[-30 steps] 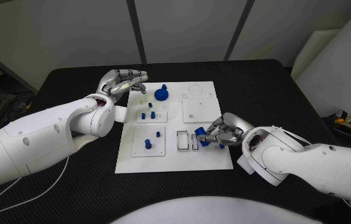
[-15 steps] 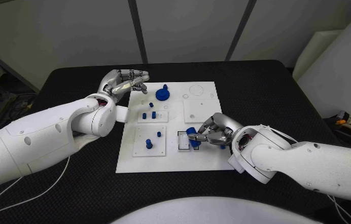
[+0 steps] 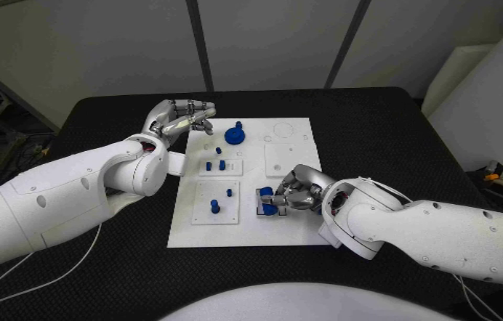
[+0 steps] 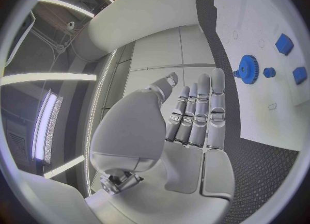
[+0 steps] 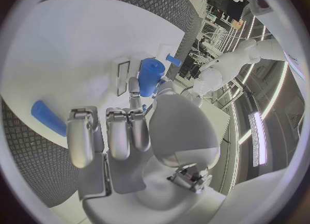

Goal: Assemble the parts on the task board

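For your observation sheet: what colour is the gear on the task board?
Blue; the gear shows best in the left wrist view.

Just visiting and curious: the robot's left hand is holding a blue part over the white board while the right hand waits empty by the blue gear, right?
The sides are swapped: the head view shows the right hand holding the blue part over the task board, while the left hand waits empty by the blue gear.

No text, label, brand, number or sign can be read anywhere, neither on the board (image 3: 247, 183) nor on its parts.
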You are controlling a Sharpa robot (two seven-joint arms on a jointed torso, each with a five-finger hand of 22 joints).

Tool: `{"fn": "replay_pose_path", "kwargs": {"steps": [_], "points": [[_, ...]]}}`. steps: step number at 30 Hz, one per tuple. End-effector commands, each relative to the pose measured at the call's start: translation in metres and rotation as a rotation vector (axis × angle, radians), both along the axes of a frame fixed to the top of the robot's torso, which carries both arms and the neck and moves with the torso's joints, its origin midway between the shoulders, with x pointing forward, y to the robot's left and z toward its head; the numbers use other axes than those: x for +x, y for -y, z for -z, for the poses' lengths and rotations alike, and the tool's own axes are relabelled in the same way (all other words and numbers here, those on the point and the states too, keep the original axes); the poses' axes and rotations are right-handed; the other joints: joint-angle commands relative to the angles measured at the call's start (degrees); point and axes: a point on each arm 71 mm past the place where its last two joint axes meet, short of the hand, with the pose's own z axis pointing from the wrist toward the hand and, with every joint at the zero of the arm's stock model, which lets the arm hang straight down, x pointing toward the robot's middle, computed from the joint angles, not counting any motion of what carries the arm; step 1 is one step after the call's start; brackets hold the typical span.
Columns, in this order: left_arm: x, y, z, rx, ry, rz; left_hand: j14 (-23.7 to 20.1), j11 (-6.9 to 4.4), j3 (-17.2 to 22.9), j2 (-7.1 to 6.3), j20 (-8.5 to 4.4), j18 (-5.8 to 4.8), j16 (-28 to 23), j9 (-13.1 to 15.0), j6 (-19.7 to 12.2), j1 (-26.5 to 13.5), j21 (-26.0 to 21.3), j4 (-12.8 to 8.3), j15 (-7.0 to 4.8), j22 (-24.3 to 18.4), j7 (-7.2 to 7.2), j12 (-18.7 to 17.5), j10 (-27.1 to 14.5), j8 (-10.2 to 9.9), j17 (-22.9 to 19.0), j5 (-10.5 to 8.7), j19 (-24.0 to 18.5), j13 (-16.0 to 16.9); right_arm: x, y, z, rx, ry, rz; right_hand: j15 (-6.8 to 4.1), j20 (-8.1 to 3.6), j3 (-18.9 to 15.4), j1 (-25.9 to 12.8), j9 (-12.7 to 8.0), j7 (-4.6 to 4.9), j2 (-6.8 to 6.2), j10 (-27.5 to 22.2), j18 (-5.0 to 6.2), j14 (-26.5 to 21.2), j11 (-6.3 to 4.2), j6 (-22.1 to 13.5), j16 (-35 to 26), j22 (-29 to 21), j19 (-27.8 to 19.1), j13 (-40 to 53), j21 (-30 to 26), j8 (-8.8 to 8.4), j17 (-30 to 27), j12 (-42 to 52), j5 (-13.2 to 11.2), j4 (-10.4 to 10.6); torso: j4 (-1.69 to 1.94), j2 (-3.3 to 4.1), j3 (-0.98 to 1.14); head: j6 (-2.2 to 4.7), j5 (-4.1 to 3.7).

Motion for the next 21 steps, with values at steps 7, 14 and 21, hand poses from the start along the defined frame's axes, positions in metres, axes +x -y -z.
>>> {"fn": "replay_pose_path", "kwargs": {"steps": [7, 14, 21], "points": [[-0.0005, 0.0004, -0.0018, -0.005, 0.005, 0.008, -0.24, -0.10, -0.02, 0.55, 0.14, -0.65, 0.07, -0.03, -0.32, -0.05, -0.34, -0.21, 0.07, -0.10, -0.03, 0.29, -0.42, 0.27, -0.05, 0.05, 0.23, -0.06, 0.0024, -0.0039, 0.0036, -0.015, -0.017, -0.011, -0.43, -0.44, -1.21, -1.38, 0.43, -0.20, 0.22, 5.97, -0.72, 6.06, -0.52, 0.44, 0.15, 14.56, 5.64, 15.08, 0.08, -0.09, 15.09, 0.16, -3.39, -0.11, -0.11, 0.01, -0.02, -0.20, 0.32], [-0.0006, -0.0003, -0.0019, -0.004, 0.005, 0.007, -0.24, -0.10, -0.02, 0.55, 0.14, -0.65, 0.07, -0.03, -0.32, -0.05, -0.34, -0.21, 0.07, -0.10, -0.03, 0.29, -0.42, 0.27, -0.05, 0.05, 0.23, -0.06, 0.0035, -0.0053, 0.0041, -0.018, -0.012, -0.013, -0.45, -0.49, -2.39, -8.79, 1.92, -0.19, -1.19, 5.97, -0.63, 6.06, -0.42, -0.09, 0.15, 14.23, 5.46, 15.08, -0.13, -0.23, 15.09, 0.16, -16.82, 0.27, -0.09, 0.00, -0.01, -0.37, 0.45], [-0.0007, -0.0010, -0.0020, -0.004, 0.005, 0.005, -0.25, -0.08, -0.01, 0.54, 0.13, -0.65, 0.10, -0.04, -0.44, 0.04, -0.35, -0.31, 0.08, -0.14, 0.00, 0.46, -0.58, 0.37, -0.11, 0.03, 0.26, -0.11, 0.0028, -0.0045, 0.0018, -0.011, 0.010, -0.014, -0.41, -0.46, 1.21, -11.58, 3.04, -0.15, -2.59, 5.97, -0.61, 6.06, -0.47, -0.26, 0.15, 14.16, 5.42, 15.08, -0.18, -0.27, 15.09, 0.16, -18.07, 0.13, -0.14, -0.03, 0.06, -0.46, 0.50]]}}
